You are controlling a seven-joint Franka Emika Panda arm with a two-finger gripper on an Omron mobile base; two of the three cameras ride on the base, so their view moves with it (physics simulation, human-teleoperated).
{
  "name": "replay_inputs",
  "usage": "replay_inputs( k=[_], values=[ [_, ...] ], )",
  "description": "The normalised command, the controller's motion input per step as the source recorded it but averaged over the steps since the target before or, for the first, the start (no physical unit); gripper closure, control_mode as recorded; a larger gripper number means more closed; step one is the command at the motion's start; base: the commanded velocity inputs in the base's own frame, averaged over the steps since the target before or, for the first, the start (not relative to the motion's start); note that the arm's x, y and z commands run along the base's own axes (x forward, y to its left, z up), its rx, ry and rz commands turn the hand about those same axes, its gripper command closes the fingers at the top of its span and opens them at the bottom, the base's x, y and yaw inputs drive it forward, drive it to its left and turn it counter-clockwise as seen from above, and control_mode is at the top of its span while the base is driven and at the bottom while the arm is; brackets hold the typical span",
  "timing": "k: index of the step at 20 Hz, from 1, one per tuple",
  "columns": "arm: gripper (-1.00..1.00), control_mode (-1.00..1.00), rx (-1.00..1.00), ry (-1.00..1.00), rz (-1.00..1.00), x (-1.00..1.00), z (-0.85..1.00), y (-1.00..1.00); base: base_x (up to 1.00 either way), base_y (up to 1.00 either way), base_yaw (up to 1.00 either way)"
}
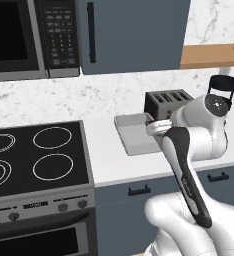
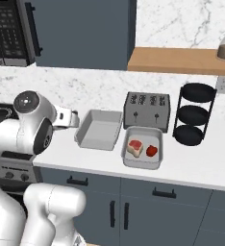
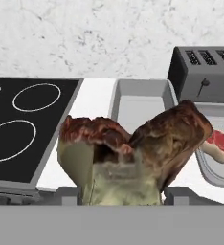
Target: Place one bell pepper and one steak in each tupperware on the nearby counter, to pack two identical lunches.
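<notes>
Steak (image 3: 133,153) is seen clamped between the 2 dark finger tips of the gripper (image 3: 121,194) in the hand view, a brown mottled piece with a pale tan underside that blocks the lower middle of that picture. In the right base view the gripper (image 2: 71,118) is held above the counter (image 2: 191,166), just left of the near tupperware (image 2: 99,129); the held piece itself cannot be made out there. That tupperware is seen bare inside in the right base view. The 2nd tupperware (image 2: 142,147) lies touching or nearly touching it on the right, in front of the toaster (image 2: 146,111), and is loaded with 1 steak (image 2: 135,147) and 1 bell pepper (image 2: 152,151), side by side and apart. Open counter is left in front of both trays up to the front edge, and between the empty tray and the stovetop (image 1: 34,155). A black 3-tier rack (image 2: 195,114) stands right of the toaster, near the loaded tray's far right corner. In the left base view the arm covers the right part of the empty tupperware (image 1: 131,132) and all of the loaded one. In the hand view the loaded tray is cut off at the right edge, with only its steak (image 3: 218,145) visible.
</notes>
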Motion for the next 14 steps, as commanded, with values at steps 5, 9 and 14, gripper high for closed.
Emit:
replay_inputs(
  k=[5, 9, 14],
  values=[
    [1.0, -1.0, 0.05, 0.05, 0.04, 0.73, -0.61, -0.21, 0.0, 0.0, 0.0],
    [1.0, -1.0, 0.0, 0.0, 0.0, 1.0, -0.46, -0.38, 0.0, 0.0, 0.0],
    [1.0, -1.0, 0.01, 0.01, 0.03, 0.86, -0.39, -0.1, 0.0, 0.0, 0.0]
  ],
)
